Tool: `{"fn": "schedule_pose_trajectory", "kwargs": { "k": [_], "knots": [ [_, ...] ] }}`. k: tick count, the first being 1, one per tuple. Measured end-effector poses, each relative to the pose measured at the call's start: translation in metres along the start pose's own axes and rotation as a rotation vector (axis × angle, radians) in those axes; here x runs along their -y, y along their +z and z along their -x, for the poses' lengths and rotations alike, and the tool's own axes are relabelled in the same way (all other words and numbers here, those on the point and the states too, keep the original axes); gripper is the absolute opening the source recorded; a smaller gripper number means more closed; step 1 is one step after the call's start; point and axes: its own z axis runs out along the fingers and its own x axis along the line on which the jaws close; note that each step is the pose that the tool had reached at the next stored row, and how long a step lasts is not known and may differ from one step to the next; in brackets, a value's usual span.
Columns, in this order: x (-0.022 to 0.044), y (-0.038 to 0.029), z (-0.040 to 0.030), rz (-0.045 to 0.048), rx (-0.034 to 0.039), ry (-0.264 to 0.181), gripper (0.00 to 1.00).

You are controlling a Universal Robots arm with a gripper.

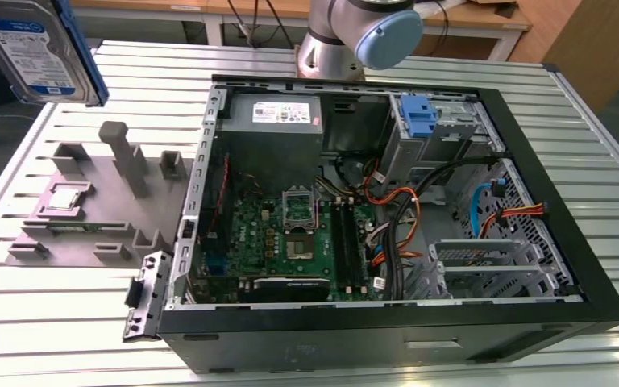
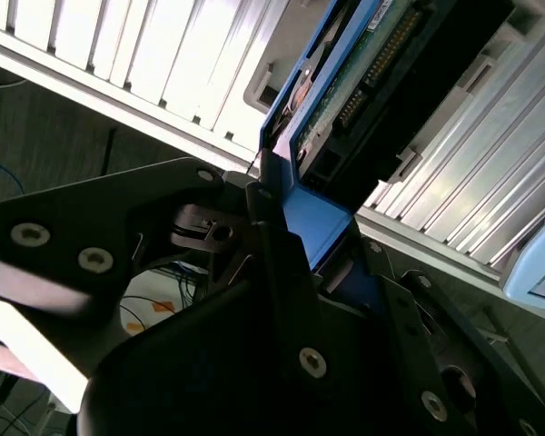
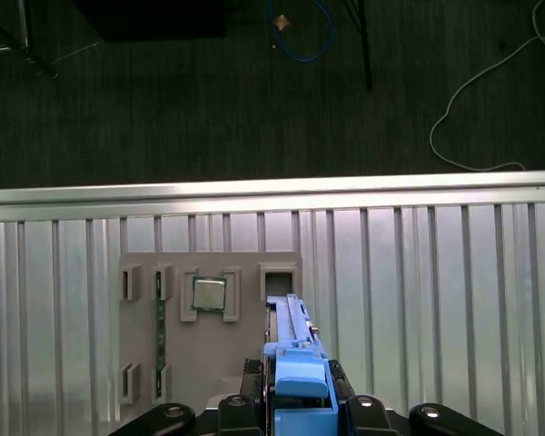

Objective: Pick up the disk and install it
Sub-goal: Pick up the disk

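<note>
Pincer (image 2: pixel 313 232) is seen closed on the blue-railed edge of the disk (image 1: pixel 35 48), held high at the exterior view's left, judged stiff, weighty, shock-sensitive, best gripped by edges.

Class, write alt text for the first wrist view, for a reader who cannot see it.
The gripper clamps the disk, seen edge-on, by its blue bracket. Beyond it a grey fixture holds a processor chip on a slatted metal table, with dark floor past the table's edge.
</note>
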Motion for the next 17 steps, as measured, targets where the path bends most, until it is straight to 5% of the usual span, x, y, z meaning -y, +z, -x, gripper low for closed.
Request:
{"fn": "schedule_pose_trajectory", "kwargs": {
  "k": [17],
  "knots": [
    [-0.0002, -0.0257, 0.0005, 0.0, 0.0, 0.0, 0.37]
  ]
}}
